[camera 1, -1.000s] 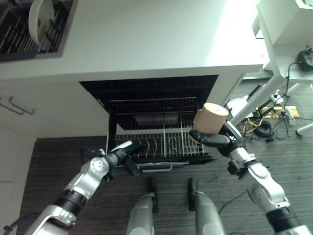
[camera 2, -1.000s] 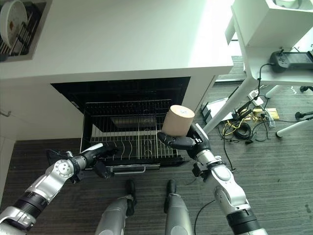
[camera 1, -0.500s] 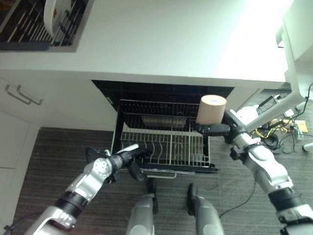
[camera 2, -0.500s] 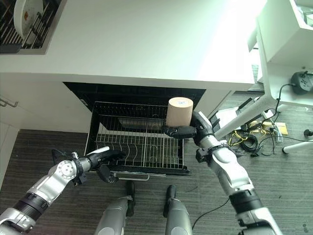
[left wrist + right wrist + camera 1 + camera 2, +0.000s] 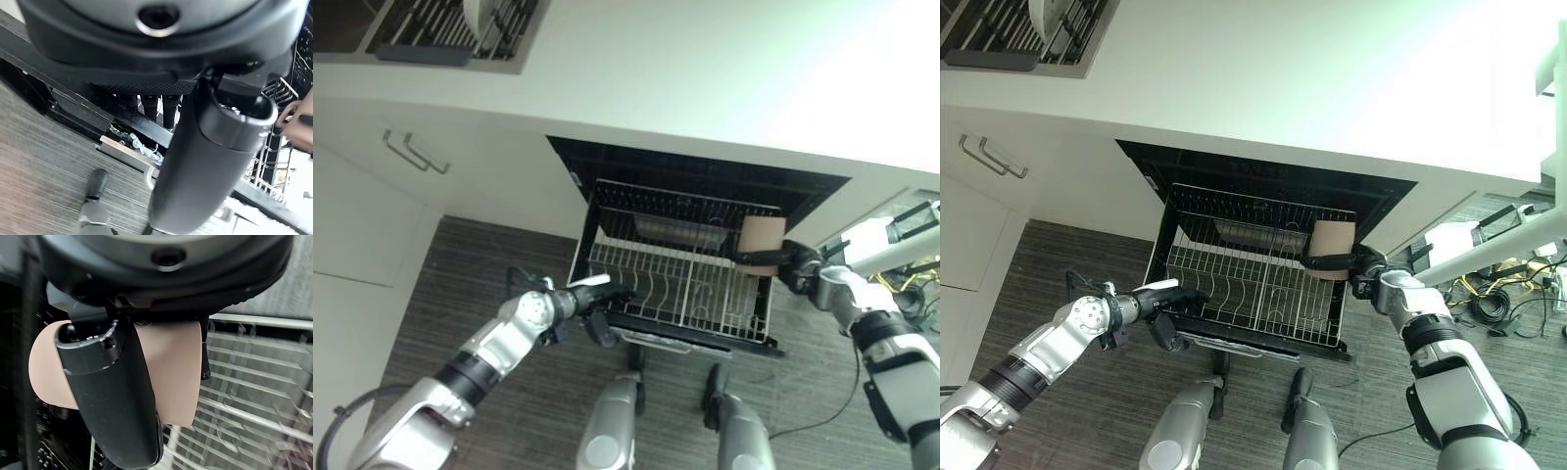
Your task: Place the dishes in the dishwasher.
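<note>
Since the earlier frames, the tan cup (image 5: 1334, 241) had been lowered from above the rack's right edge to a spot low over the right rear of the dishwasher rack (image 5: 1234, 284), evidently for setting down there. At the left, the left hand (image 5: 1167, 297) was seen at the front rail of the pulled-out rack, fingers spread wide open, apparently to keep the rack drawn out and steady. At the right, the cup was held by the right hand (image 5: 1344, 260), thumb across one side and fingers wrapped round the other, a grip judged secure enough for lowering. A plate (image 5: 1043, 16) was seen standing in a countertop drying rack (image 5: 999, 44), well apart.
</note>
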